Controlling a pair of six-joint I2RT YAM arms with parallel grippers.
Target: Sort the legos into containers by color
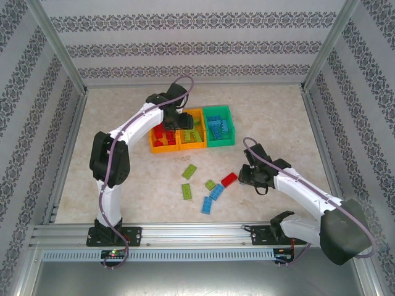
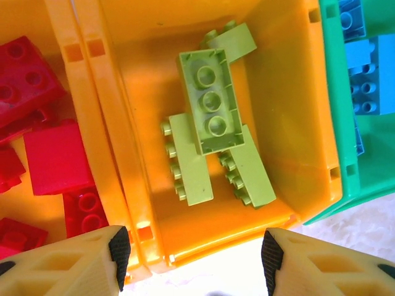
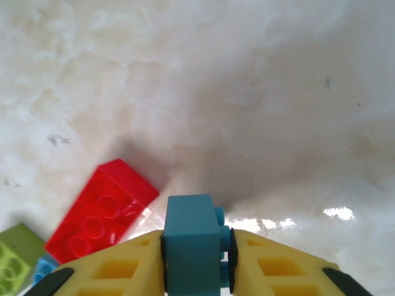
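My right gripper (image 3: 196, 248) is shut on a blue lego (image 3: 190, 231), held just above the table beside a loose red lego (image 3: 99, 213); from above, this gripper (image 1: 247, 175) is right of that red lego (image 1: 229, 179). My left gripper (image 2: 194, 254) hangs open over the wall between the left orange container and the middle one, which holds several lime green legos (image 2: 210, 102). The left orange container (image 1: 153, 147) holds red legos (image 2: 55, 157), and the green container (image 1: 220, 142) holds blue legos (image 2: 370, 77). Green legos (image 1: 189, 172) and blue legos (image 1: 207, 205) lie loose on the table.
The three containers stand side by side at the middle back of the table. Loose legos lie in a cluster between the arm bases and the containers. Patterned walls and metal frame posts (image 1: 68, 61) enclose the table.
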